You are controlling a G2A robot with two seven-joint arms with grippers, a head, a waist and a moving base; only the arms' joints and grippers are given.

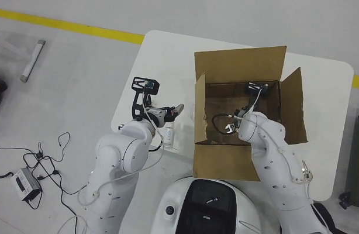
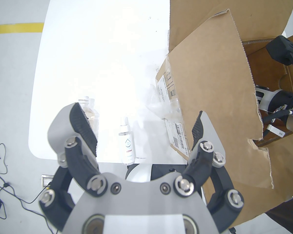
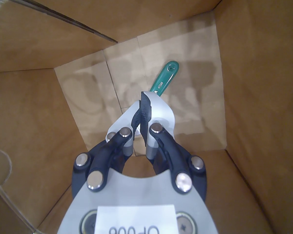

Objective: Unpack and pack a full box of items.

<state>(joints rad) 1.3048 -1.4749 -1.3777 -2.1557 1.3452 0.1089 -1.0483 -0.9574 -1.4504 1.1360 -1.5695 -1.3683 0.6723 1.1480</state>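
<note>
An open cardboard box stands on the white table. Down inside it my right gripper is shut on a green-handled tool, whose handle sticks out past the fingertips over the box floor. My left gripper hangs open above the table beside the box, with nothing between its fingers. Under it a small white spray bottle stands near the table's front edge, also seen from above.
Clear bottles lie on the table partly behind one left finger. A clear plastic bag rests against the box's labelled side. Box flaps stand up around the opening. Cables and a power adapter lie on the floor.
</note>
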